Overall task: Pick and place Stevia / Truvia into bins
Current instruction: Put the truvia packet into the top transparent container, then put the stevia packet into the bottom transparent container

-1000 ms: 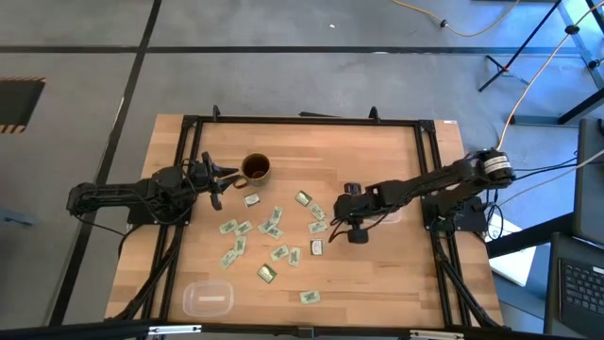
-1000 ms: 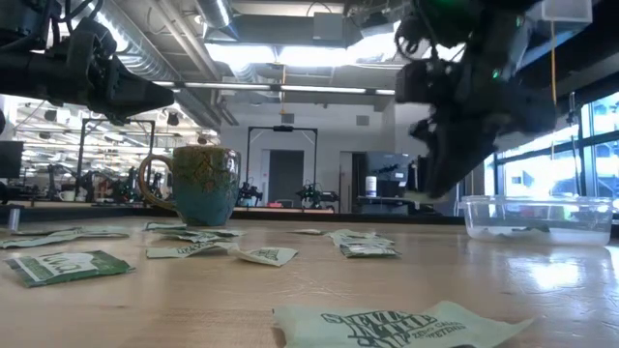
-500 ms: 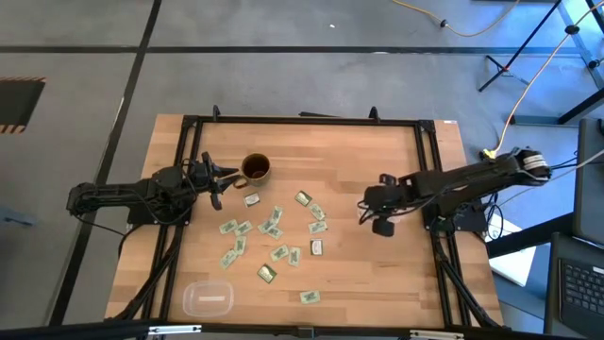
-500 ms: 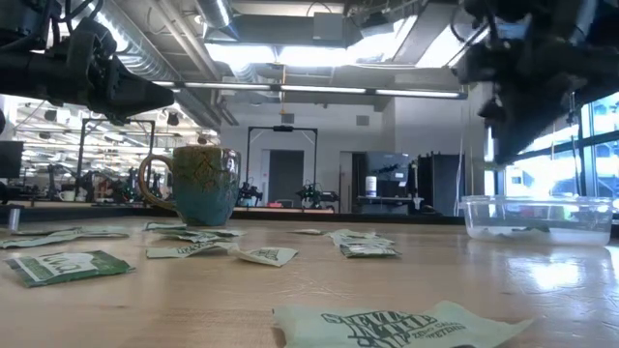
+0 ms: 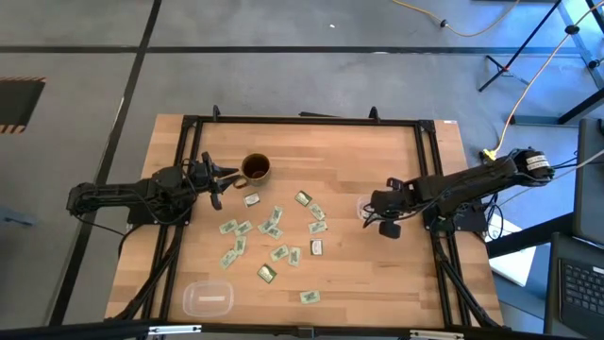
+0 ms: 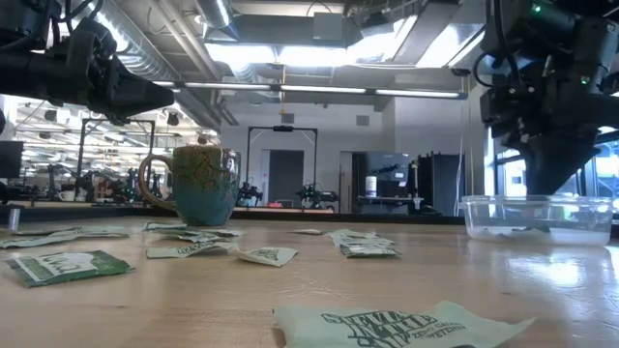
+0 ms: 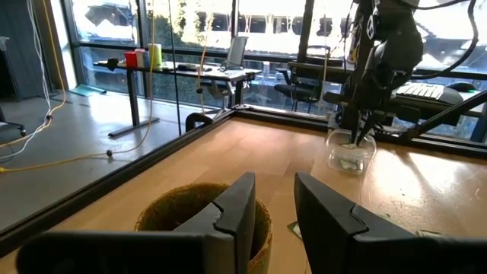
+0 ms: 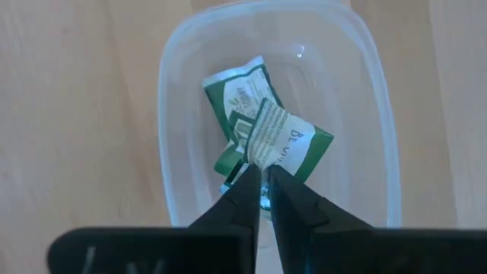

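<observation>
Overhead: right gripper pinches sachet above bin | mug near left gripper

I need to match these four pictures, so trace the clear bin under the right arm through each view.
High view: the clear bin lies right of the scattered sachets, partly under the right pincer.
Low view: at the right, on the far table edge.
Left wrist view: far across the table.
Right wrist view: fills the frame, holding green sachets.
Shared landmark: the right pincer above it.
</observation>
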You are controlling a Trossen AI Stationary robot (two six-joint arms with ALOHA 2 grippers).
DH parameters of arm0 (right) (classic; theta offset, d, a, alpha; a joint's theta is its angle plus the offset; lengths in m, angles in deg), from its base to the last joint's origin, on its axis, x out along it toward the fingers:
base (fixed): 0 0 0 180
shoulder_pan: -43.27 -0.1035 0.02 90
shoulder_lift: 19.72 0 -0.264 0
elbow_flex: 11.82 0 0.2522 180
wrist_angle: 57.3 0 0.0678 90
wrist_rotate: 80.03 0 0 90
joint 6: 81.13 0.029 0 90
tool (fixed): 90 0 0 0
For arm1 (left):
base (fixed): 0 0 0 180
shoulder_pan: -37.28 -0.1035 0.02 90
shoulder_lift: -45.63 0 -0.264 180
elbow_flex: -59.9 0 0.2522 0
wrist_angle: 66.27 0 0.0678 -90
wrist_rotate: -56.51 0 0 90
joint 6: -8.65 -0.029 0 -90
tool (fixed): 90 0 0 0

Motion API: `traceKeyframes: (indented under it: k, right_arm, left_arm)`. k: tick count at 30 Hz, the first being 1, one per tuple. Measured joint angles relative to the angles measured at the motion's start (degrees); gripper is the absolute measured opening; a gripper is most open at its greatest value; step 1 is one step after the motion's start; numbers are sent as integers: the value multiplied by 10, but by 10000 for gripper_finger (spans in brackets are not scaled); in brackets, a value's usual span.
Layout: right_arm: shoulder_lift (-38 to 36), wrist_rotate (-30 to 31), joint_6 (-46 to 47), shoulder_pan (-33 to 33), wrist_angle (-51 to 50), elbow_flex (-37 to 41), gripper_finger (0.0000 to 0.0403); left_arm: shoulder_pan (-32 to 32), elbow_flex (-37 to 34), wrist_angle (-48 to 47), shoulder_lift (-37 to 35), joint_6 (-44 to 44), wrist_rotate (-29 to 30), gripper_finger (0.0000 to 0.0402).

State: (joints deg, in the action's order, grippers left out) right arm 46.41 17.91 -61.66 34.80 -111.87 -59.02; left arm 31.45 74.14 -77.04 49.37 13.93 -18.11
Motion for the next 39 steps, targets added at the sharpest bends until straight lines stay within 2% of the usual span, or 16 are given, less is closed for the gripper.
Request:
traceKeyframes:
  k: [10, 14, 16, 18, 21, 24, 32, 36, 39]
  right_arm:
    - [0, 0, 16, 0, -4, -31, 106]
    - [0, 0, 30, 0, -10, -66, 118]
    - [0, 0, 25, -3, 15, -76, 119]
    - [0, -1, -2, -7, 58, -76, 119]
    - [0, -5, -28, -13, 106, -74, 119]
    - [0, -5, -26, -17, 117, -73, 119]
    - [0, -4, -17, -17, 156, -73, 119]
    - [0, -4, -17, -17, 172, -73, 119]
    - [0, -4, -16, -17, 173, -73, 119]
  left_arm:
    - [0, 0, 0, 0, 0, 0, 88]
    - [0, 0, 13, 0, 0, 0, 88]
    - [0, 0, 52, 0, 9, -1, 88]
    - [0, 0, 94, 0, 6, -23, 89]
    - [5, 8, 124, 2, -36, -96, 96]
    - [20, 22, 126, 20, -33, -117, 111]
    - [78, 96, 115, 159, -42, -119, 147]
    - [122, 160, 40, 248, -54, -124, 145]
    - [163, 209, -13, 319, -52, -97, 138]
